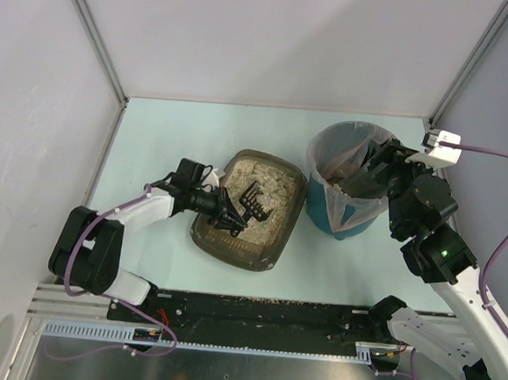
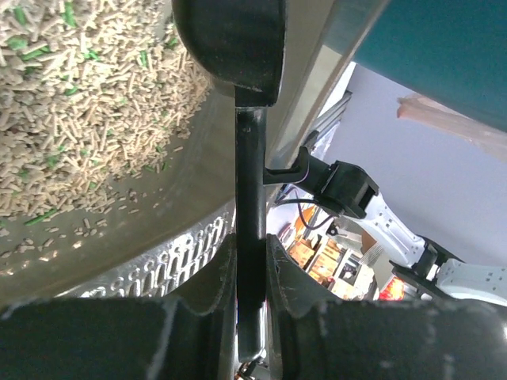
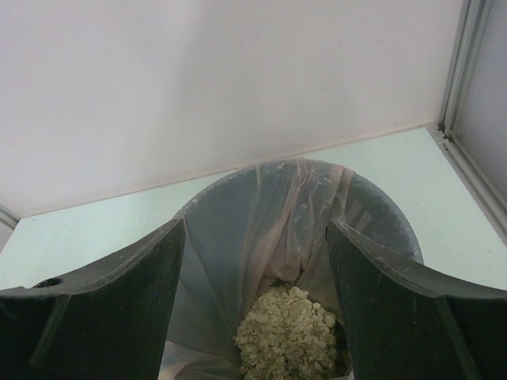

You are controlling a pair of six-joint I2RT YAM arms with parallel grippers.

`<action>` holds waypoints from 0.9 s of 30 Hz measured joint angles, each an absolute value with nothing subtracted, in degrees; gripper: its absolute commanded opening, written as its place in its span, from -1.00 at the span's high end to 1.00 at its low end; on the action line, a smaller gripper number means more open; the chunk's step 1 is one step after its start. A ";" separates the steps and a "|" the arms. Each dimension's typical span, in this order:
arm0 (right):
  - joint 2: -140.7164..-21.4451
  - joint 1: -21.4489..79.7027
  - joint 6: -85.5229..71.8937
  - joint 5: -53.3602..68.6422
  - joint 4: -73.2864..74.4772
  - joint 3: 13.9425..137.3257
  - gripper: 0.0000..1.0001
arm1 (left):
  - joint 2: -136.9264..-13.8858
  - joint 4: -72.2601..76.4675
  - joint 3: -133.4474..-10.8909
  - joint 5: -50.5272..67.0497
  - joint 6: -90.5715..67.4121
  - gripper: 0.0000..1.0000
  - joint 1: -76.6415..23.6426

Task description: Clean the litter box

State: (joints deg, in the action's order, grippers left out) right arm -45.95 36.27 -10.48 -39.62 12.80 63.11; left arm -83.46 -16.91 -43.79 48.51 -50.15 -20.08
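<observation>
Near the bench's middle, the litter box [image 1: 249, 258] seems stiff and litter-heavy, best taken by its rim; left tool [image 1: 231, 219] clamps the scoop [image 1: 257, 203], right tool [image 3: 255, 261] stands apart.

Robot test cell in a lab, not a home.
- Plain white panel walls [image 1: 283, 43] on three sides, joined by bare aluminium corner posts [image 1: 95, 32].
- Pale mint counter [image 1: 152, 147], unmarked.
- Left arm [image 1: 91, 248] and right arm [image 1: 462, 290] are bolted at the counter's near edge, by a toothed metal rail [image 1: 250, 349].
- A purple cable [image 1: 503, 157] loops loose to the right arm's wrist.
- Props are domestic: litter box [image 1: 231, 253], teal lined bin [image 1: 322, 215], black scoop [image 1: 257, 203].
- The left wrist view catches blurred clutter [image 2: 313, 255] past the counter; its contents are unreadable.
</observation>
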 measured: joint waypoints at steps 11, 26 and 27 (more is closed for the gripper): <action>-45.91 36.27 -10.48 -39.57 12.34 63.11 -0.53 | -78.26 -14.94 -41.69 50.89 -52.71 1.00 -19.84; -45.39 36.29 -10.48 -39.31 12.14 63.11 -0.52 | -68.47 -9.96 -37.28 52.90 -56.66 1.00 -16.99; -45.36 36.29 -10.48 -39.29 12.14 63.11 -0.52 | -67.61 -9.17 -36.56 53.06 -57.06 1.00 -16.51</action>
